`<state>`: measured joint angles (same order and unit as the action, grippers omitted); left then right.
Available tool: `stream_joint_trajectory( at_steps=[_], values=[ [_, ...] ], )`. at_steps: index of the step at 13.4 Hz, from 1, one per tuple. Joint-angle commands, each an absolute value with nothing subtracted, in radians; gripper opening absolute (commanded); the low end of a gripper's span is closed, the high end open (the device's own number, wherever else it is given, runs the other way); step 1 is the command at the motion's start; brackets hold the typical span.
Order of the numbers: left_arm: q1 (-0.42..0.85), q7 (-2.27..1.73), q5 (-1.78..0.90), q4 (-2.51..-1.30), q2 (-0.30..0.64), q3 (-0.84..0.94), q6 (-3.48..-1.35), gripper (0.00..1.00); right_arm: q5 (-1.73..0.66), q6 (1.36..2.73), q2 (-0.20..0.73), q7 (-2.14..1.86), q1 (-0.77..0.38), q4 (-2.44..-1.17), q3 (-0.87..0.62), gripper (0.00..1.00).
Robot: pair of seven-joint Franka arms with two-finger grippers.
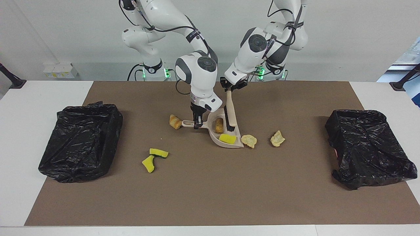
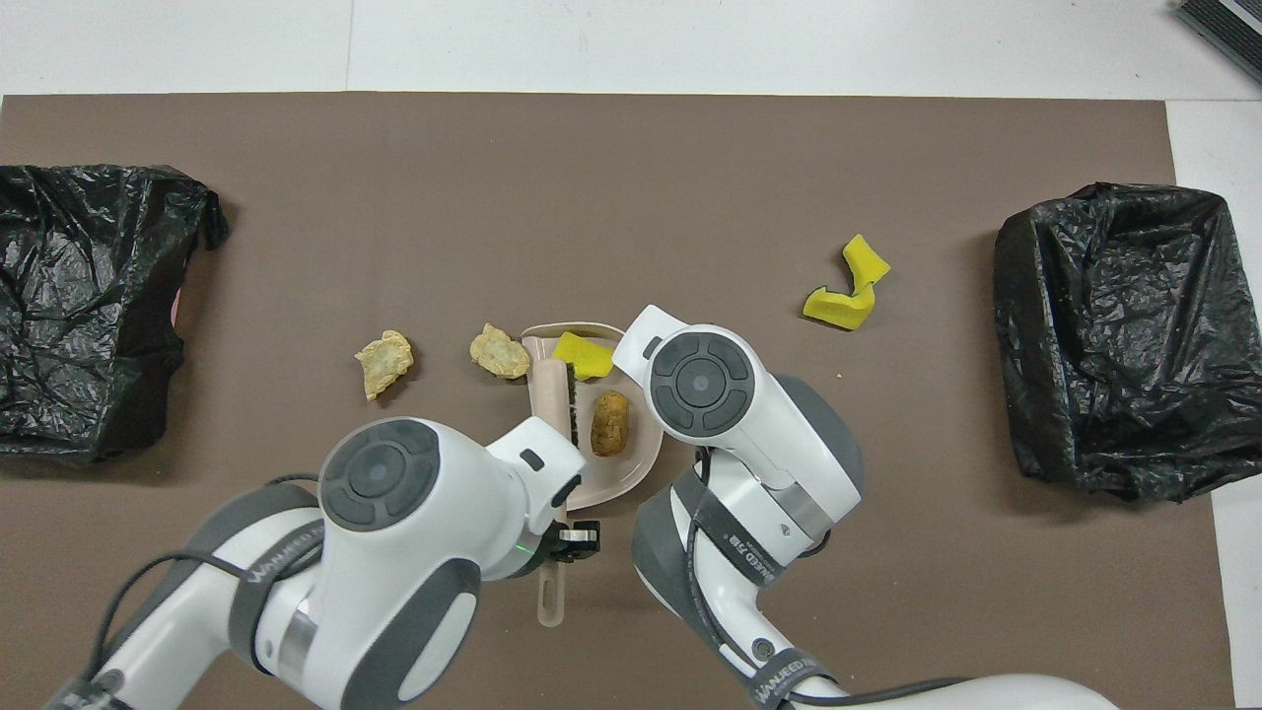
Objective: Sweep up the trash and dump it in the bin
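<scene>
Left gripper [image 1: 230,88] is clamped on the brush [image 1: 230,113] handle; right gripper [image 1: 197,124] is closed on the dustpan [image 1: 226,141] handle. A bread lump [image 1: 175,121] beside that handle is seen only in the facing view. In the dustpan: yellow sponge chunk [image 2: 582,355], brown lump [image 2: 609,423]. Two tan lumps [image 2: 499,351] lie beside the dustpan.

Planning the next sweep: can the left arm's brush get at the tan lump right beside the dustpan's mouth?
Probably yes: the tan lump lies on open mat beside the dustpan, with the brush just above.

A robotics lab: two arms [image 1: 197,65] at a matted table [image 1: 19,131].
</scene>
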<state>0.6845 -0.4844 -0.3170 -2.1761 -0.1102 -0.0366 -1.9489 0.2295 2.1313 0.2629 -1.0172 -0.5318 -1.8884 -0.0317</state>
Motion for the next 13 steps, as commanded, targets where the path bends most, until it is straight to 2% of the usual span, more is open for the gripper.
stream_joint_trajectory(
  at_steps=[1, 5, 8, 11, 13],
  values=[
    [0.614, -0.445, -0.198, -2.134, -0.110, -0.040, -1.879, 0.00, 0.245, 2.126, 0.253, -0.992, -0.525, -1.888, -0.037, 0.00],
    [0.429, -0.165, -0.111, -2.128, -0.086, -0.041, -1.914, 0.00, 0.245, 2.072, 0.239, -0.953, -0.523, -1.871, -0.037, 0.00],
    [0.324, -0.042, 0.018, -2.118, -0.016, -0.040, -1.972, 0.00, 0.245, 2.071, 0.232, -0.878, -0.525, -1.887, -0.037, 0.00],
    [0.178, 0.143, 0.064, -2.118, 0.008, -0.041, -2.005, 0.00, 0.247, 2.045, 0.227, -0.871, -0.528, -1.887, -0.035, 0.00],
    [0.147, 0.204, 0.077, -2.120, 0.041, -0.040, -2.013, 0.00, 0.247, 2.054, 0.235, -0.824, -0.535, -1.888, -0.037, 0.00]
  ],
)
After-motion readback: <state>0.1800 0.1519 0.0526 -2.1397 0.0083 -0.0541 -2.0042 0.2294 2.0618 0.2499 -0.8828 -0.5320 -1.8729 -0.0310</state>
